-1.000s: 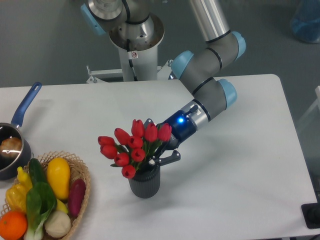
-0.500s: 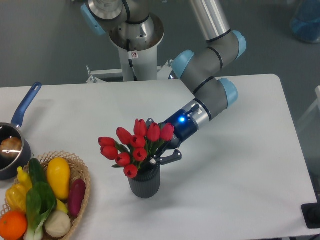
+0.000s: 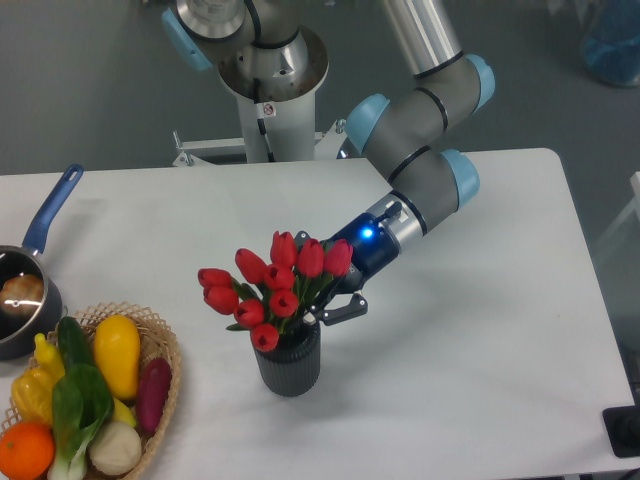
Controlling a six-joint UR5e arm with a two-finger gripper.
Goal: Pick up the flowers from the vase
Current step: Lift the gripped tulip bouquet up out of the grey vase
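**Tulips gripped just above the vase mouth**

Nearest the camera, at the desk's front left corner, a woven wicker basket (image 3: 165, 345) held a yellow squash, a purple aubergine, an orange, a green courgette and a white-stalked leafy green. Beside it at the left edge sat a dark saucepan with a blue handle (image 3: 30, 290), something pale inside it.

At the middle of the white desk (image 3: 480, 340) stood the small dark grey ribbed cylindrical vase (image 3: 290, 368), upright. The bunch of red tulip buds with green leaves (image 3: 272, 290) rose out of its mouth and leaned up and to the left, the stems apparently still inside the rim; whether their lower ends had cleared the bottom could not be told.

The black two-finger gripper (image 3: 325, 305) reached in from the right, just above the vase rim, with its jaws closed around the stems below the buds. That low, sideways hold looked chosen to catch the firm stems, not the soft heads, and to leave the path straight up free. Only one finger showed plainly; the foliage hid the other.

Behind, the grey arm with blue joint caps (image 3: 420, 170) slanted back and up out of view at the top.
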